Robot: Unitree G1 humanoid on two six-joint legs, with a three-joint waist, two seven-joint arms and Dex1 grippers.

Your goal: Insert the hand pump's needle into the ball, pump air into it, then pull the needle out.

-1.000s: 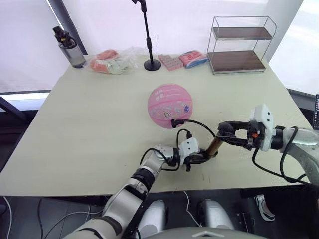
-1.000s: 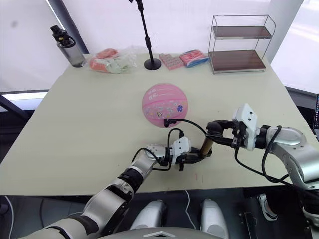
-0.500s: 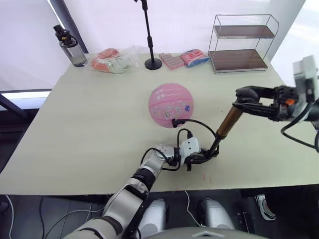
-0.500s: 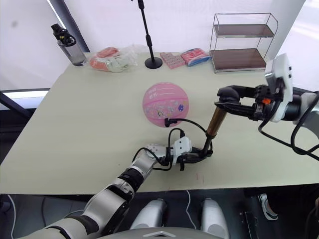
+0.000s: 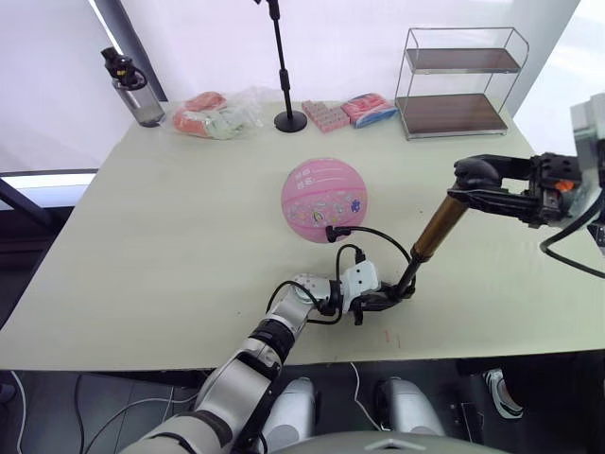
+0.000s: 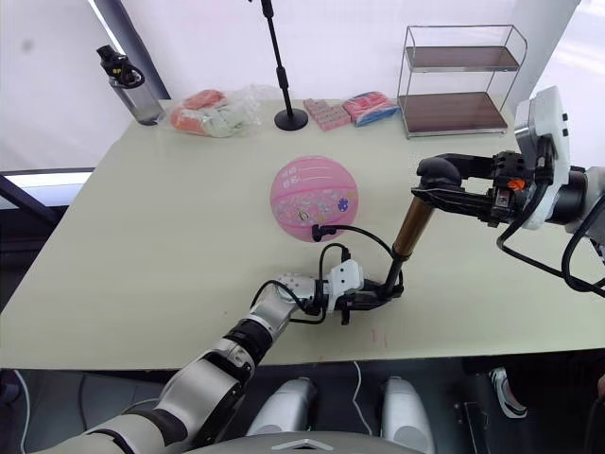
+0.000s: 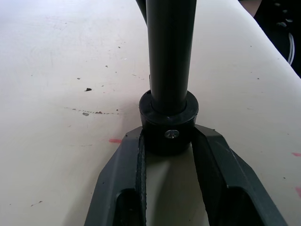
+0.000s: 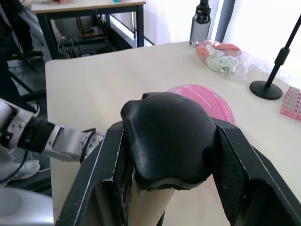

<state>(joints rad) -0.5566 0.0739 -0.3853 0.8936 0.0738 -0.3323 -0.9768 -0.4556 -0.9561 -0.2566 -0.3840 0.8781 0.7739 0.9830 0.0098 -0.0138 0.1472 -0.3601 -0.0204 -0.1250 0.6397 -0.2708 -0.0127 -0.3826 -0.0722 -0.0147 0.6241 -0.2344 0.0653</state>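
While the left gripper [image 5: 386, 301] pinches the hand pump [image 5: 430, 238] base on the surface [image 5: 170, 236], the right gripper [image 5: 470, 182] clamps its raised handle, near-right of the ball [image 5: 323, 200].

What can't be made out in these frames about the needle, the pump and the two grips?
- Needle tip: too small in the eye views; the black fitting meets the ball, insertion unclear.
- Pump base end: the left gripper hides it.
- Handle: the right gripper covers its sides.
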